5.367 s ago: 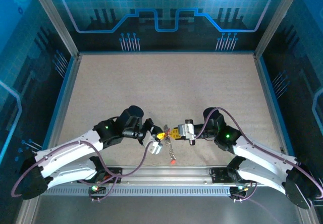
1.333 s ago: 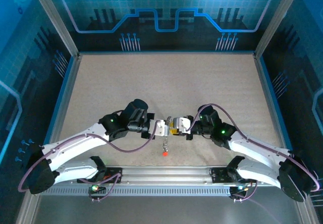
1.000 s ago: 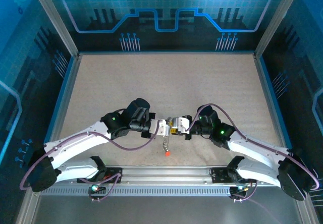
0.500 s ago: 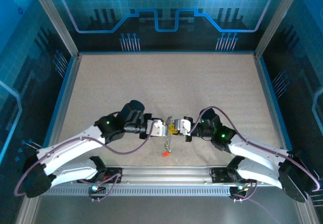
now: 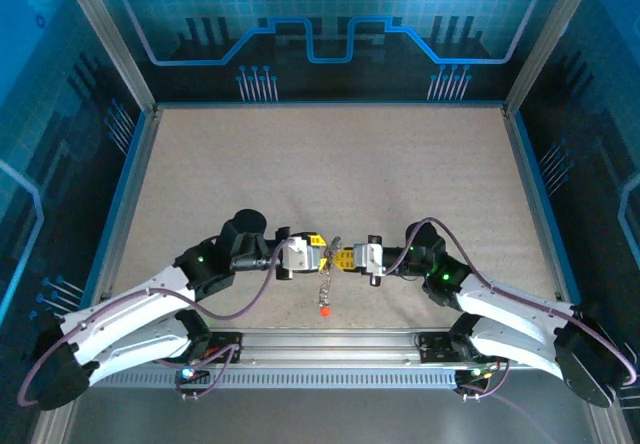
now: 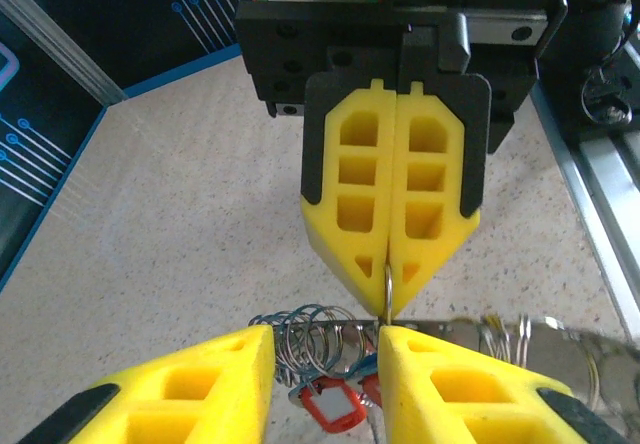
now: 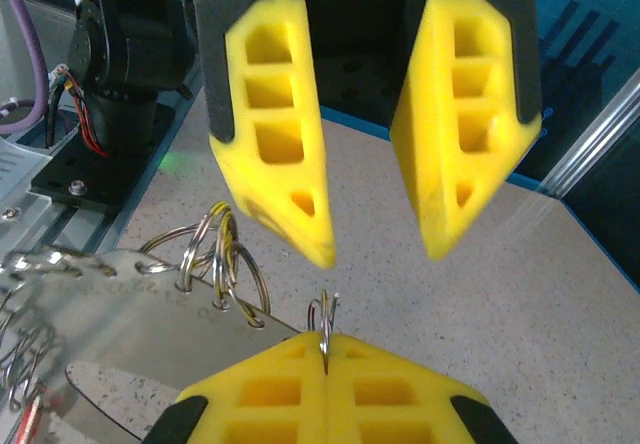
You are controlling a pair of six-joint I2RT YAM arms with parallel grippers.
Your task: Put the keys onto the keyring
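Observation:
My right gripper [image 7: 325,349] is shut on the keyring [image 7: 325,314], a thin grey wire ring pinched edge-on between its yellow pads. My left gripper [image 6: 325,349] faces it tip to tip and stands open. In its gap sit a cluster of small split rings [image 6: 310,339] and a red-headed key [image 6: 330,404]. In the left wrist view the right gripper [image 6: 388,304] grips the keyring [image 6: 387,279] just beyond my fingertips. From above, both grippers [image 5: 318,254] [image 5: 347,256] meet near the table's front, with keys [image 5: 325,286] dangling below and a red key [image 5: 325,313] lowest.
A flat silvery metal strip [image 7: 120,309] carrying more split rings [image 7: 215,254] hangs beside the right gripper. The aluminium rail [image 5: 330,344] runs along the front edge just below the keys. The beige table [image 5: 330,164] stretches behind the arms, walled by blue panels.
My left gripper has opened and its arm has drawn back to the left. The right gripper stays shut on the keyring, and the hanging keys have shifted only slightly.

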